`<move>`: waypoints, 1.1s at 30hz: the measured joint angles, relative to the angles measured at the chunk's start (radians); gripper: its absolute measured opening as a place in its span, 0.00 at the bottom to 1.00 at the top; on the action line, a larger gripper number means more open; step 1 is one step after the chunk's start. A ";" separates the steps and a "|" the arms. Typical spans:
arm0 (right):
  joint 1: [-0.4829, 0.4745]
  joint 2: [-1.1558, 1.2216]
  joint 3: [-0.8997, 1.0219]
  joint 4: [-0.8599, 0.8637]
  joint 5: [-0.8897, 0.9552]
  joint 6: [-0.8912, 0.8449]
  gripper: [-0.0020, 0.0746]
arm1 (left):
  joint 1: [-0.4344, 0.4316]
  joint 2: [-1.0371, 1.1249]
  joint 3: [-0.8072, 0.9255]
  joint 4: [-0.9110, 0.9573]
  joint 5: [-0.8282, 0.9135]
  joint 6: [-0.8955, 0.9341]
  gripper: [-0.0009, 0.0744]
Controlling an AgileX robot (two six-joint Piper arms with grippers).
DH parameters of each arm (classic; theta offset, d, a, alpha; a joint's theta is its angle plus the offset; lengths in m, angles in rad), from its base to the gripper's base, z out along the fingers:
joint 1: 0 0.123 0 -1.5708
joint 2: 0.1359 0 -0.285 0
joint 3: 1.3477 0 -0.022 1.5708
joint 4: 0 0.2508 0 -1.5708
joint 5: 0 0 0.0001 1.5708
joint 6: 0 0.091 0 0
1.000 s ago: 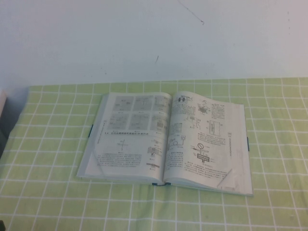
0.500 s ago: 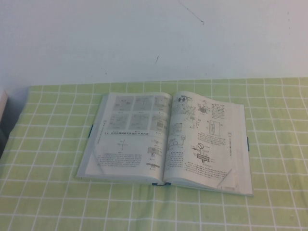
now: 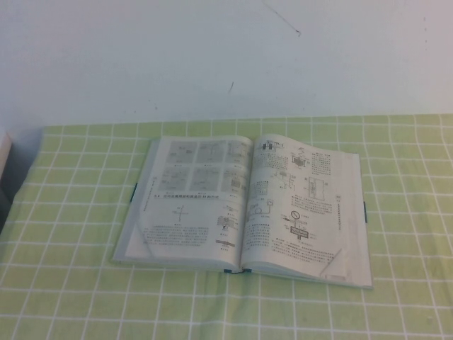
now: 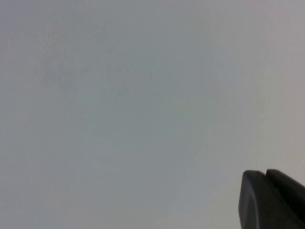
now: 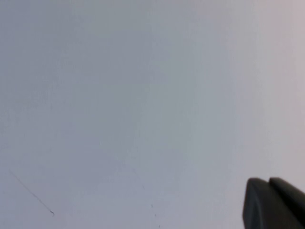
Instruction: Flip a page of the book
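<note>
The book [image 3: 244,205] lies open and flat in the middle of the green checked tablecloth [image 3: 71,283], in the high view only. Its left page [image 3: 191,191] and right page [image 3: 304,205] are white with small black diagrams and text. Dark blue cover edges show at the sides and at the spine's near end. Neither arm shows in the high view. My left gripper [image 4: 265,171] points at a bare pale wall, its dark fingertips pressed together and empty. My right gripper [image 5: 268,180] also faces the wall, its fingertips together and empty.
A white wall [image 3: 226,57] rises behind the table's far edge. A pale object [image 3: 3,152] with something dark below it sits at the far left edge of the high view. The cloth runs wide around the book.
</note>
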 joint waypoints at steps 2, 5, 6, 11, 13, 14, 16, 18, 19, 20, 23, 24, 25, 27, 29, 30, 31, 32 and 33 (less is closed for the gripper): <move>0.000 0.000 -0.007 0.032 0.031 -0.019 0.02 | 0.000 0.000 -0.055 -0.077 0.138 0.008 0.01; 0.000 0.000 -0.068 0.051 0.179 -0.054 0.02 | 0.000 0.018 -0.171 -0.139 0.333 0.062 0.01; 0.000 0.000 -0.103 0.051 0.228 -0.064 0.02 | 0.000 0.035 -0.202 -0.146 0.372 0.084 0.01; 0.000 0.032 -0.306 0.051 0.508 -0.075 0.02 | 0.000 0.212 -0.376 -0.154 0.589 0.142 0.01; 0.000 0.074 -0.386 0.051 0.620 -0.075 0.02 | 0.000 0.302 -0.455 -0.154 0.692 0.150 0.01; 0.000 0.100 -0.430 0.051 0.674 -0.075 0.02 | 0.000 0.340 -0.495 -0.154 0.747 0.156 0.01; 0.000 0.155 -0.514 0.051 0.767 -0.075 0.02 | 0.000 0.426 -0.561 -0.154 0.842 0.187 0.01; 0.000 0.215 -0.589 0.053 0.867 -0.075 0.02 | 0.000 0.520 -0.622 -0.169 0.932 0.236 0.01; 0.000 0.241 -0.616 0.058 0.905 -0.075 0.02 | 0.000 0.566 -0.643 -0.178 0.960 0.258 0.01; 0.000 0.274 -0.649 0.070 0.956 -0.075 0.02 | 0.000 0.611 -0.668 -0.197 0.988 0.283 0.01; 0.000 0.365 -0.731 0.155 1.083 -0.086 0.02 | 0.000 0.733 -0.733 -0.273 1.033 0.341 0.01; 0.000 0.391 -0.753 0.190 1.110 -0.096 0.02 | 0.000 0.771 -0.753 -0.307 1.039 0.359 0.01; 0.000 0.408 -0.765 0.218 1.121 -0.106 0.02 | 0.000 0.806 -0.772 -0.343 1.041 0.377 0.01; 0.000 0.437 -0.777 0.270 1.115 -0.133 0.02 | 0.000 0.863 -0.802 -0.406 1.041 0.421 0.01; 0.000 0.452 -0.777 0.294 1.097 -0.149 0.02 | 0.000 0.924 -0.826 -0.474 1.041 0.477 0.01; 0.000 0.457 -0.775 0.308 1.087 -0.149 0.02 | 0.000 0.949 -0.833 -0.501 1.041 0.500 0.01; 0.000 0.462 -0.773 0.325 1.080 -0.150 0.02 | 0.000 0.989 -0.841 -0.546 1.041 0.533 0.01; 0.000 0.471 -0.770 0.349 1.075 -0.158 0.02 | 0.000 1.016 -0.843 -0.580 1.039 0.554 0.01; 0.000 0.483 -0.766 0.384 1.073 -0.179 0.02 | 0.000 1.049 -0.845 -0.626 1.034 0.577 0.01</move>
